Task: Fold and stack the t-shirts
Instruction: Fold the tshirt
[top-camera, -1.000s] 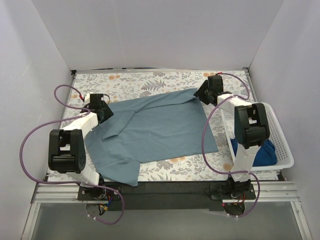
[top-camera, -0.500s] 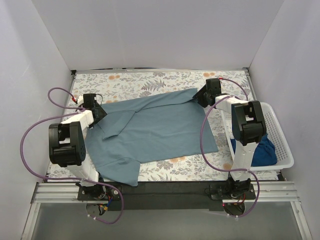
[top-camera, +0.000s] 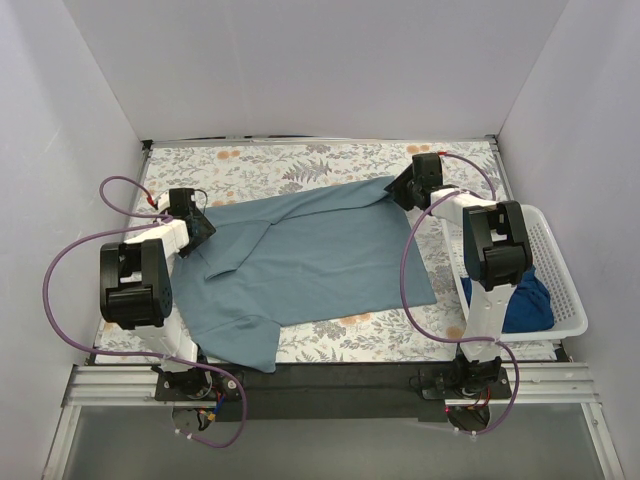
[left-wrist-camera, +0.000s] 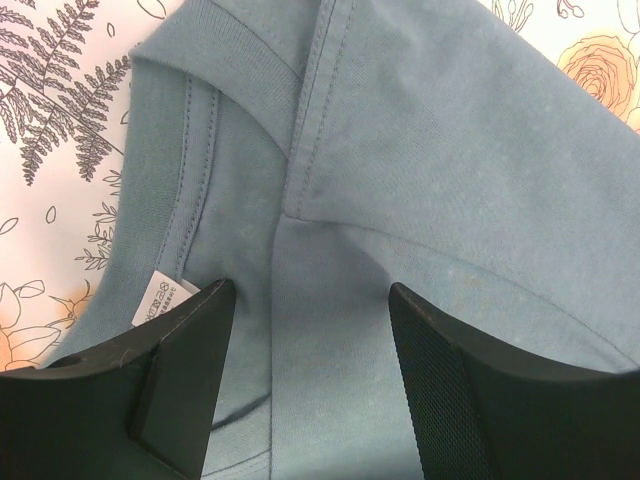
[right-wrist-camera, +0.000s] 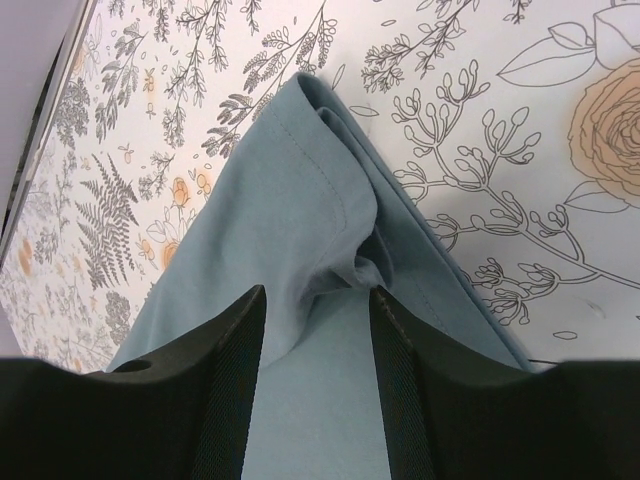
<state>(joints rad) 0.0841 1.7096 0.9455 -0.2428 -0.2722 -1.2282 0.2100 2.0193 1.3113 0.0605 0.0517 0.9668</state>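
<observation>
The slate t-shirt (top-camera: 310, 260) lies partly folded on the bench (top-camera: 280, 165), long axis left to right, collar pointing left. The darker blue t-shirt (top-camera: 525, 305) sits in the basket (top-camera: 560, 270), lower right. The left gripper (left-wrist-camera: 310, 300) gapes over the collar and the right gripper (right-wrist-camera: 318, 295) over the upper-right hem corner, neither clamping.

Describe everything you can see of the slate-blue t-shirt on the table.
The slate-blue t-shirt looks like soft knit cloth, with stitched hems, a ribbed collar and a white tag inside the neck. It lies partly folded on the floral table, one sleeve toward the near edge. The left gripper stands open over a fold by the collar. The right gripper straddles a puckered hem corner; whether it pinches the cloth is unclear.
</observation>
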